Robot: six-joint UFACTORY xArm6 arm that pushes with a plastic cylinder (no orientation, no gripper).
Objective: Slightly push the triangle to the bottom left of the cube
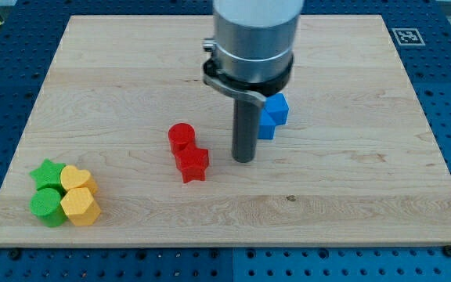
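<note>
Just to the view's right of my tip [244, 160], partly hidden behind the rod, sit the blue blocks [273, 114]; we cannot separate triangle from cube here. There is no claw, only the rod. The red cylinder [182, 137] and red star [193, 164] lie to the tip's left. We judge a short, gentle nudge best, stopping early.
</note>
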